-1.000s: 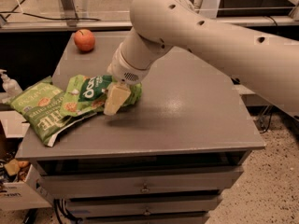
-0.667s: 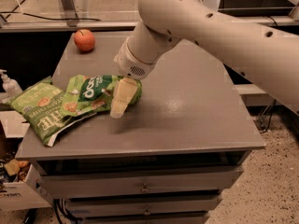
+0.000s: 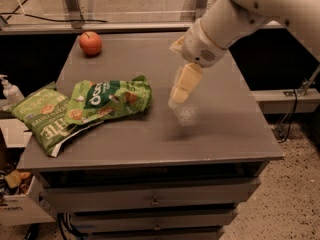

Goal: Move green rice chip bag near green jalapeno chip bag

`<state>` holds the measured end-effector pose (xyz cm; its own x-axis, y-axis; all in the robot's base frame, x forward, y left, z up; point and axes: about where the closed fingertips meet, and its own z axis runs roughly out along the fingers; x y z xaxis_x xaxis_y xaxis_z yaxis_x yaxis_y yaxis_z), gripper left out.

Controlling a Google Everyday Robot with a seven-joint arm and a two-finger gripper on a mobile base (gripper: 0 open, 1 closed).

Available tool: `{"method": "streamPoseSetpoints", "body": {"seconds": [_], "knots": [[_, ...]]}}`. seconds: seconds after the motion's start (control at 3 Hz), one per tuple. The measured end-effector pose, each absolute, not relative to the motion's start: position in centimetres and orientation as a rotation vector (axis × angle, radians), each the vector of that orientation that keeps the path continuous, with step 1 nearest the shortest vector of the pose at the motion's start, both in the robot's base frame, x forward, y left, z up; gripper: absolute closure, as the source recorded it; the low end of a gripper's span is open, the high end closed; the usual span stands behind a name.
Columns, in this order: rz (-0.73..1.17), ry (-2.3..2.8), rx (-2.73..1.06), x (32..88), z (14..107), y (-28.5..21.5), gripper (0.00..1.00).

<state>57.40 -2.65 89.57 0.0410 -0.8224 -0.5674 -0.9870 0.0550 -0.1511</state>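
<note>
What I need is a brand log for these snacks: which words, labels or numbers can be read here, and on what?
"TTLE": large white block letters on the green jalapeno chip bag; the word's start is unclear.
"pop", roughly: white lowercase letters in the dark oval on the green rice chip bag; uncertain.
Smaller print on both bags: too blurred.
None on the apple, the table or the gripper right of the rice bag.

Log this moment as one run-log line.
green rice chip bag: lying on table, overlapping green jalapeno chip bag | gripper: raised, right of both bags, touching neither | apple: back-left corner
</note>
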Motion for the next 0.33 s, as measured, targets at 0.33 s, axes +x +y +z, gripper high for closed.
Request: {"method": "streamPoseSetpoints", "body": {"seconds": [0.33], "knots": [[0.408, 1.824, -1.799, 57.52, 90.0, -3.31, 0.0]]}}
